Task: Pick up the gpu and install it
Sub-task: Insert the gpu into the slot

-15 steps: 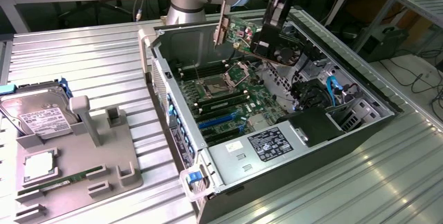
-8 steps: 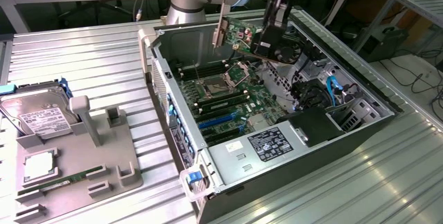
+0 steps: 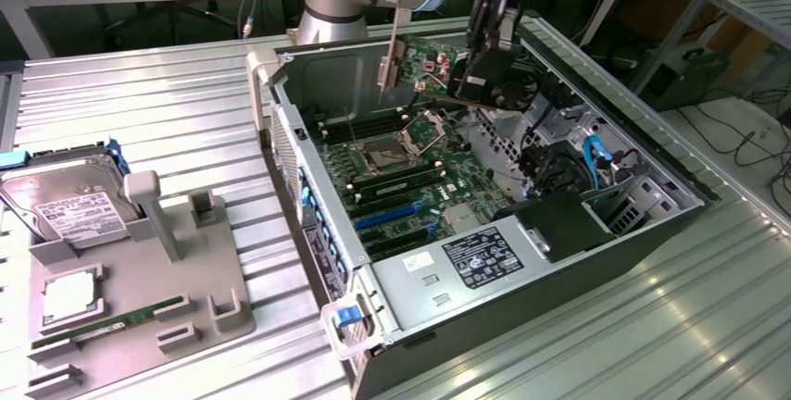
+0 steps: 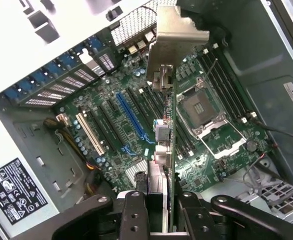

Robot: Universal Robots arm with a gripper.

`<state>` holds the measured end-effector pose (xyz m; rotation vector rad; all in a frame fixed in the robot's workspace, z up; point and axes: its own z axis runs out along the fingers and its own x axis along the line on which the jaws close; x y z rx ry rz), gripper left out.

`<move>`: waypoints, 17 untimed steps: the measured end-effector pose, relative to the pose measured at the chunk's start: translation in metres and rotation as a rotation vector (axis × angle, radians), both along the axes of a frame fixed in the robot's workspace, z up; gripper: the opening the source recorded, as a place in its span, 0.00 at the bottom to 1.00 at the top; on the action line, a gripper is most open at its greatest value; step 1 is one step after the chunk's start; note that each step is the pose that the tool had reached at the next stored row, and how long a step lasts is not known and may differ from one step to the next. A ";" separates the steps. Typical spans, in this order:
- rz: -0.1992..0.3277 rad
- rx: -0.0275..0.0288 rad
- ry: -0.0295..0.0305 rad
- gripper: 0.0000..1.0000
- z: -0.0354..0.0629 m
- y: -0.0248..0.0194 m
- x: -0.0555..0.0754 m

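My gripper (image 3: 484,56) hangs over the back of the open computer case (image 3: 309,187), shut on the gpu (image 3: 495,85). The card is held on edge, its black fan at the card's right end in the exterior view and its silver end bracket (image 3: 393,48) pointing up toward the case's rear wall. In the wrist view the gpu (image 4: 169,135) runs edge-on from between my fingers (image 4: 134,210) out to the bracket (image 4: 172,40), well above the motherboard (image 4: 111,150). Below it lie a blue slot (image 4: 131,117), a white slot (image 4: 89,132) and the open CPU socket (image 4: 201,107).
A grey fixture (image 3: 185,317) on the exterior view's left carries a hard drive (image 3: 69,206), a CPU chip (image 3: 72,293) and a green memory stick (image 3: 111,321). The power supply (image 3: 483,261) fills the case's near end. Cables and a drive cage (image 3: 594,178) crowd its right side.
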<state>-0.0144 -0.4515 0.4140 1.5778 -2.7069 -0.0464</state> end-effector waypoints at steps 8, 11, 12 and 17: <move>0.115 0.0000 0.0000 0.28 0.0000 0.0000 0.000; 0.161 0.0001 0.0000 0.28 0.0000 0.0000 0.000; 0.170 0.0000 0.0000 0.28 0.0000 0.0000 0.000; 0.226 0.0000 0.0000 0.28 0.0000 -0.0001 0.000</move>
